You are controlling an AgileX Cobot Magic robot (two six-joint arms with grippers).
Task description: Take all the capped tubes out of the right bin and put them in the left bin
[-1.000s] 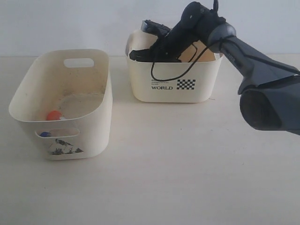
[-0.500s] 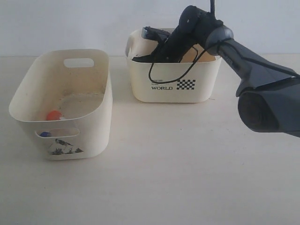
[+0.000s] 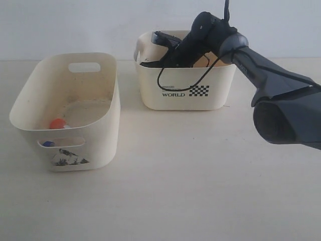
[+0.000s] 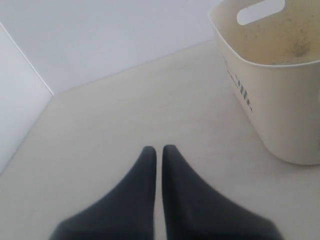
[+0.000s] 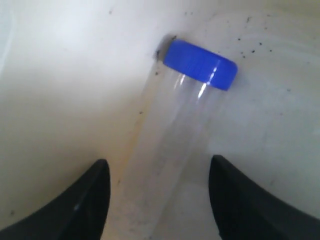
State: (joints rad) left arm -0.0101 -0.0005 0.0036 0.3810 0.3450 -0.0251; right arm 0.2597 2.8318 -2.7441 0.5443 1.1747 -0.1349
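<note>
1 blue-capped tube (image 5: 172,140), hidden from the exterior view, lies inside the spread-apart right gripper (image 5: 159,165).

Grey arm (image 3: 271,75), looped cable (image 3: 158,78), black right claw (image 5: 158,160)

Light is bright, soft and even on all my feeds, with only faint shadows on the tabletop (image 3: 175,191). My right wrist feed blurs the tube (image 5: 170,150) up close, with white glints on its cap (image 5: 200,65); both pairs of jaws look soft-edged.
</note>
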